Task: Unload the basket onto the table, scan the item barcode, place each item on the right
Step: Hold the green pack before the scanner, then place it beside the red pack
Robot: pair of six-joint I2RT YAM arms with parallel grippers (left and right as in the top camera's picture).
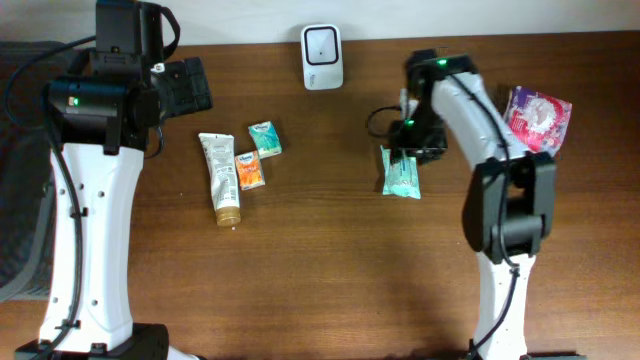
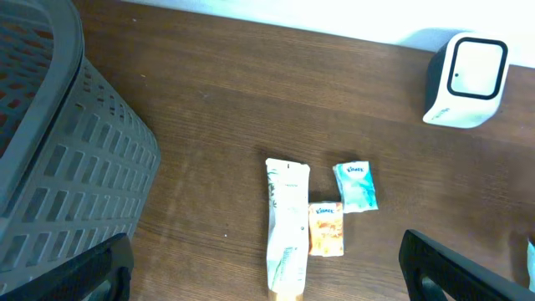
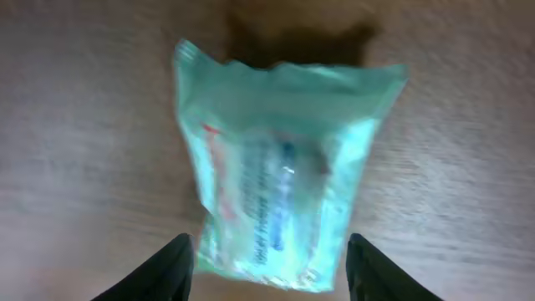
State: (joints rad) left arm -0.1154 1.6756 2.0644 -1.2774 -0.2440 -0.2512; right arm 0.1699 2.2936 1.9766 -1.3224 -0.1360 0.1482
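Observation:
A teal wipes packet (image 1: 402, 172) lies flat on the brown table, right of centre. My right gripper (image 1: 408, 143) hovers just over its far end. In the right wrist view the packet (image 3: 280, 184) is blurred and fills the space between the two dark fingers; the gripper (image 3: 269, 244) is open and straddles the packet's far end. The white barcode scanner (image 1: 322, 56) stands at the table's back edge, also seen in the left wrist view (image 2: 466, 77). My left gripper (image 1: 190, 85) is raised at the back left, and it (image 2: 263, 251) is wide open with nothing between its fingers.
A white tube (image 1: 220, 178), an orange packet (image 1: 249, 171) and a small teal tissue pack (image 1: 265, 138) lie left of centre. A pink and red bag (image 1: 538, 117) sits at the far right. A grey slatted basket (image 2: 58, 150) stands on the table's left side.

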